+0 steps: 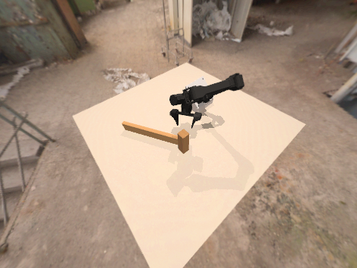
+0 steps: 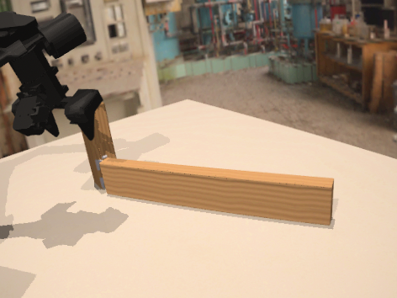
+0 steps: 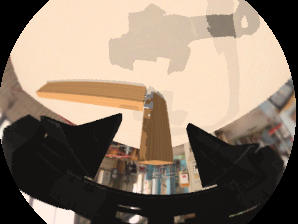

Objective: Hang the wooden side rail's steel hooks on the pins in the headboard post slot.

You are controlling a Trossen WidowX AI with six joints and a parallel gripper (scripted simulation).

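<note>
Exterior: the open gripper (image 1: 184, 126) (image 2: 71, 135) (image 3: 156, 121) hangs above the table (image 1: 151, 227) (image 2: 235, 261) (image 3: 65, 45).

pale angular desk (image 1: 151, 219) (image 2: 252, 261) (image 3: 60, 45) below the pincer (image 1: 185, 120) (image 2: 71, 132) (image 3: 156, 121), soft shadows across it, worn concrete floor (image 1: 49, 216) (image 2: 235, 94) around it, wooden shelving (image 2: 340, 39) and blue tanks (image 2: 304, 18) in the room beyond the pincer

Post (image 1: 183, 141) (image 2: 99, 147) (image 3: 157, 131) upright ahead of open tool (image 1: 185, 120) (image 2: 72, 134) (image 3: 156, 121); air between fingertips unobstructed.
</note>
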